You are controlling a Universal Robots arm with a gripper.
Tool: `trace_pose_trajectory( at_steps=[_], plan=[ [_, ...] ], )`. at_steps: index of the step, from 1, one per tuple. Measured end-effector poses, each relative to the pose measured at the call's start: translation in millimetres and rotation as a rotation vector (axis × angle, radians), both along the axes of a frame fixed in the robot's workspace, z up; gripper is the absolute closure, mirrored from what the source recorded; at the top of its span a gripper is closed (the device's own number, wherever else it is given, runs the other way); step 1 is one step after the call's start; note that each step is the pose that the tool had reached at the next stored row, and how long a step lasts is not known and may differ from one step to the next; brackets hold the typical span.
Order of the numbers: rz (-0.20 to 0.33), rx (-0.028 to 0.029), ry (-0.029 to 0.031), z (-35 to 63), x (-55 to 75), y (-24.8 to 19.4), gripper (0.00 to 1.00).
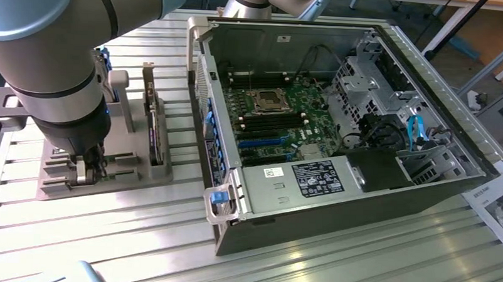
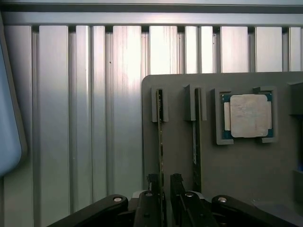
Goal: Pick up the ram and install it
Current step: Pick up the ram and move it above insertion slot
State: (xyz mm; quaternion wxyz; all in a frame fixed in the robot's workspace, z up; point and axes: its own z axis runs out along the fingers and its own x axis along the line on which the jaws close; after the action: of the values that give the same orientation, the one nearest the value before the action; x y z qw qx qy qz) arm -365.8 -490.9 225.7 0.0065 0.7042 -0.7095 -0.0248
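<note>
In the wrist view the ram is a thin green stick seen edge-on, standing in a slot of the grey parts holder. A second stick stands parallel beside it. My gripper is down over the first stick. One finger lies against the stick and the other finger stands a small gap away, so the gripper is open. In the exterior view the gripper is low over the holder, at the exterior view's left of the open computer case.
A square silver processor lies in its own pocket on the holder. A dark expansion card stands upright on the holder near the case. The motherboard lies inside the case with its memory slots. The table is ribbed aluminium.
</note>
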Motion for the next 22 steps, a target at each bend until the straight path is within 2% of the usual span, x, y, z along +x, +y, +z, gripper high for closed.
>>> trace_pose_trajectory(
  at_steps=[11, 22],
  plan=[
    [0.000, -0.0002, 0.0002, -6.4, 0.0, 0.0, 0.76],
    [0.000, -0.0003, 0.0003, -6.9, 0.0, 1.7, 0.76]
  ],
)
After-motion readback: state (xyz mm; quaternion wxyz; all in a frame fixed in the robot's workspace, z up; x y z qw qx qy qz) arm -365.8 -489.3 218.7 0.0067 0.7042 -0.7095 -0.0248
